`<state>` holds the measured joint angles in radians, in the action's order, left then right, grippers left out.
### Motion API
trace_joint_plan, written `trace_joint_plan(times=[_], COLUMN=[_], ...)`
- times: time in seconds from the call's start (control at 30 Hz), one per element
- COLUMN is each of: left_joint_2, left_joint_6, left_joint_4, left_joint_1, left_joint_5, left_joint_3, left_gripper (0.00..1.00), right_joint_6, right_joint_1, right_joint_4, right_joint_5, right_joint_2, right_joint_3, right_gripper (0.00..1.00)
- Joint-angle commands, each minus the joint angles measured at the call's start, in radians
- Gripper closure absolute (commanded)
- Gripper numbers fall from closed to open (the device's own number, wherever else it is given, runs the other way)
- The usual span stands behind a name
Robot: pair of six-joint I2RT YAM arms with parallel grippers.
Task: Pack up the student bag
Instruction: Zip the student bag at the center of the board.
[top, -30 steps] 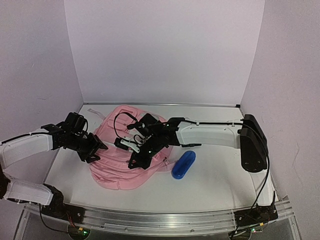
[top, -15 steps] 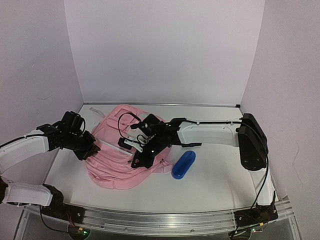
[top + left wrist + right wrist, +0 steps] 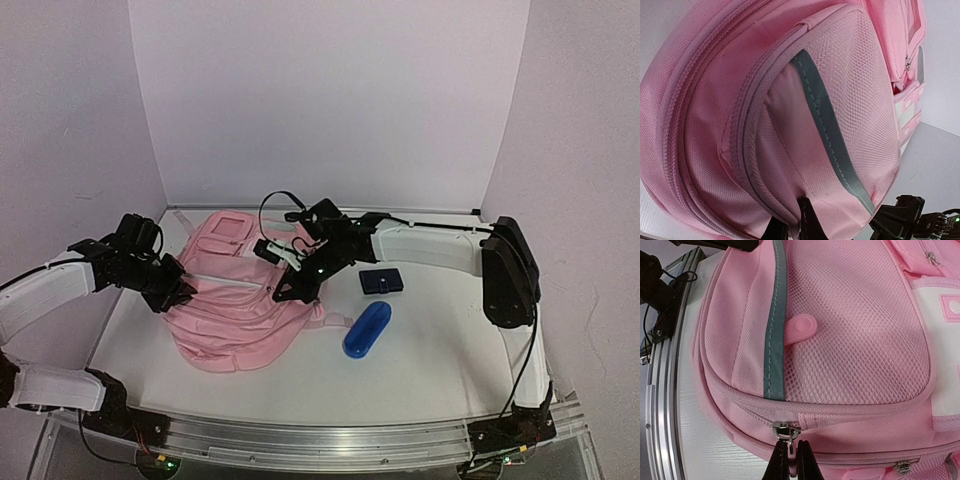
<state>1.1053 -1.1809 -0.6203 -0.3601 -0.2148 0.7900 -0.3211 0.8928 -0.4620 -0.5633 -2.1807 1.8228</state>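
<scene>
White tabletop [image 3: 430, 370] and pale walls framed the student bag [image 3: 235, 320], which lay flat between the two sets of jaws. It looked soft and light, floppy fabric that would sag and slide rather than hold its shape, so seams, straps and zip tabs seemed the sensible holds. The left gripper [image 3: 180, 292] was pinched shut on a fold of fabric at the bag's edge. The right gripper [image 3: 292, 288] was closed on a metal zip pull [image 3: 786, 431]. The pockets I could see looked zipped (contents hidden). A blue case [image 3: 367, 330] and a dark blue flat item [image 3: 382, 282] lay outside the bag, just beyond the right jaws.
</scene>
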Motion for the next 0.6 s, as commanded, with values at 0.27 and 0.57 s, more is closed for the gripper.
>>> trace_joint_plan(times=[0.27, 0.57], left_joint_2=[0.121, 0.132], left_joint_6=[0.301, 0.364], left_joint_4=[-0.174, -0.205], left_joint_1=[0.094, 0.094], left_joint_5=[0.025, 0.035], left_joint_3=[0.115, 0.137], left_gripper=[1.00, 1.00], right_joint_6=[0.091, 0.115], right_joint_1=[0.075, 0.011], right_joint_4=[-0.056, -0.080], right_joint_5=[0.014, 0.047], right_joint_2=[0.125, 0.106], right_joint_3=[-0.139, -0.050], right_gripper=[1.00, 0.65])
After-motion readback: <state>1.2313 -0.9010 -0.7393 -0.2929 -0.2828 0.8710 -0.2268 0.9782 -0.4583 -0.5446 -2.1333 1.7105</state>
